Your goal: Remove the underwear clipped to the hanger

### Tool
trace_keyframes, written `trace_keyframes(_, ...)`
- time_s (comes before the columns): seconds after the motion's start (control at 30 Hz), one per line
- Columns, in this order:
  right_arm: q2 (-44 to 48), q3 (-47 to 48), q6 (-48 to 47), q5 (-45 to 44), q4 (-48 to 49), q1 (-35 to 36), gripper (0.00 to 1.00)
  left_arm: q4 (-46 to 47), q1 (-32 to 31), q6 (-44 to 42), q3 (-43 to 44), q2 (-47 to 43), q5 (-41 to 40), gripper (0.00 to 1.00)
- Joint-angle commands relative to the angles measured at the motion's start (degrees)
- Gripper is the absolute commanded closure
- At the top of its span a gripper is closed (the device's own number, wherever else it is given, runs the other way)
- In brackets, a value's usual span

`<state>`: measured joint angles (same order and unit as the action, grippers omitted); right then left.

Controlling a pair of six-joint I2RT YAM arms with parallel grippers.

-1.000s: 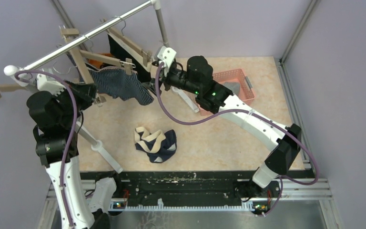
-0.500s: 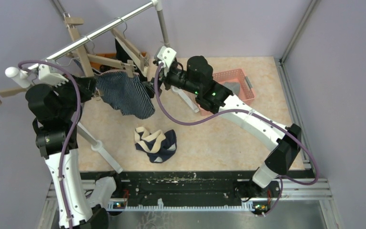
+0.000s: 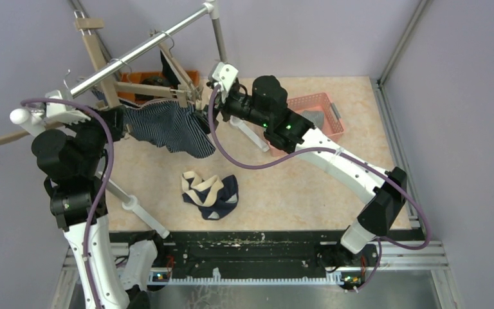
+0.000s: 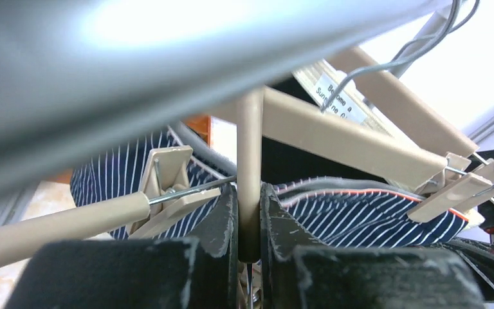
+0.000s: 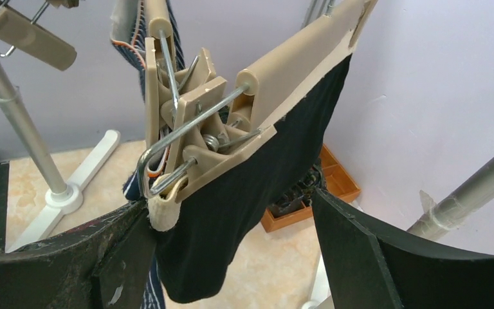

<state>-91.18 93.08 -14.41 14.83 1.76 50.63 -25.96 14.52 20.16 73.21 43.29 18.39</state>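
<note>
- Striped underwear (image 3: 170,125): clipped on hanger (image 4: 347,138), far left; light, limp; grasp beside clip (image 5: 196,122).
- Left gripper (image 4: 249,219): clamped on upright hanger bar (image 4: 249,148).
- Right gripper (image 5: 231,232): wide apart around clip, holding nothing.

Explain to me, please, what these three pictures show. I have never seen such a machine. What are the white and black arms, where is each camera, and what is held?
These are two white-and-black robot arms, each ending in a two-finger gripper. The wide picture looks down from above and behind them. The other two come from cameras on the wrists.

A silver metal rail carries beige plastic clip hangers. The left gripper is shut on a beige rod of the hanger that holds the navy white-striped underwear. The right gripper is open, one finger on each side of a beige clip that pinches black cloth underwear.

On the beige stone-patterned table are a crumpled navy-and-beige pair, a pink plastic basket and an orange tray.
</note>
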Motion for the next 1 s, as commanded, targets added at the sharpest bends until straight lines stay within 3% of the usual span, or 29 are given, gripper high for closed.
trace_keyframes(0.0, 1.7, 0.1, 0.0, -0.5, 3.8, 0.7, 0.15, 12.6, 0.2, -1.2, -0.8, -2.3, -2.6, 1.00)
trace_keyframes(0.47, 2.5, -0.7, -1.8, -1.1, 3.7, 0.7, 0.15, 12.3, 0.2, -2.5, -0.5, -2.7, -4.7, 1.00)
trace_keyframes(0.97, 3.2, -2.2, -2.6, -2.2, 2.7, 0.7, 0.15, 7.6, 0.2, 4.5, -7.3, -4.5, -11.9, 1.00)
